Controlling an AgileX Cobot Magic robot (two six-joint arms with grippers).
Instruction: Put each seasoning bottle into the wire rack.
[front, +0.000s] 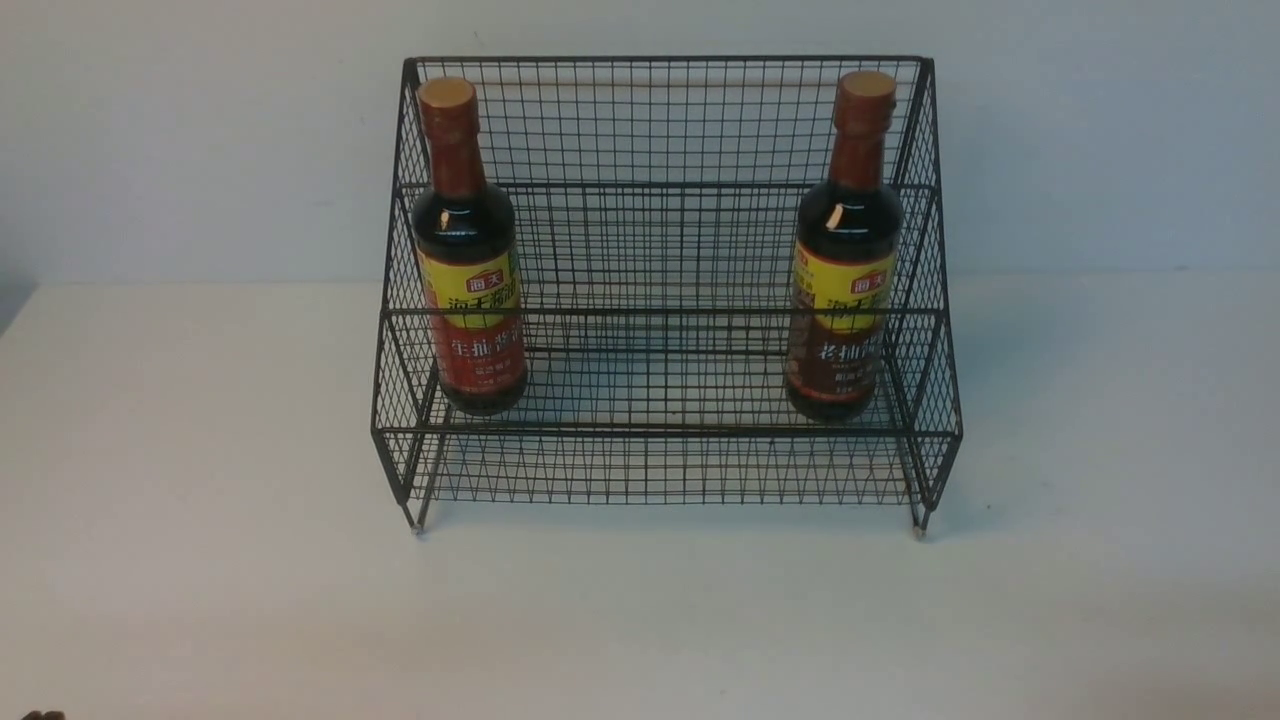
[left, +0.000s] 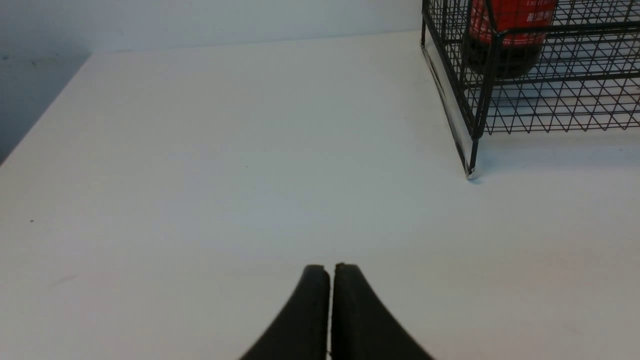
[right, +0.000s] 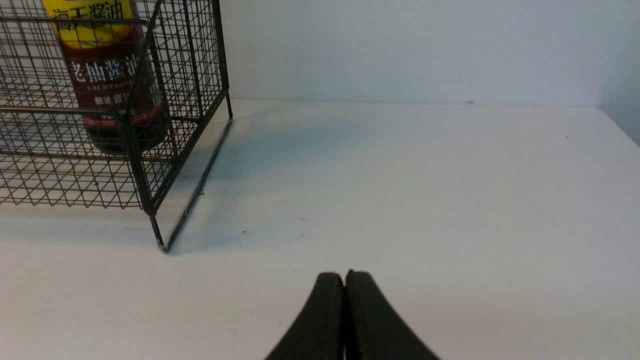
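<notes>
The black wire rack (front: 660, 250) stands at the table's middle. The redder-labelled seasoning bottle (front: 468, 260) stands upright on its lower tier at the left end. The browner-labelled bottle (front: 842, 260) stands upright at the right end. In the left wrist view, my left gripper (left: 330, 267) is shut and empty over bare table, well short of the rack's corner (left: 475, 130) and the red bottle (left: 510, 30). In the right wrist view, my right gripper (right: 345, 275) is shut and empty, away from the rack (right: 145, 165) and the brown bottle (right: 110, 85). Only the tip of my left gripper shows in the front view, at the bottom left corner.
A white table (front: 200, 560) meets a pale wall (front: 1100, 130) behind the rack. The table's left edge (left: 45, 105) shows in the left wrist view and its right edge (right: 620, 130) in the right wrist view.
</notes>
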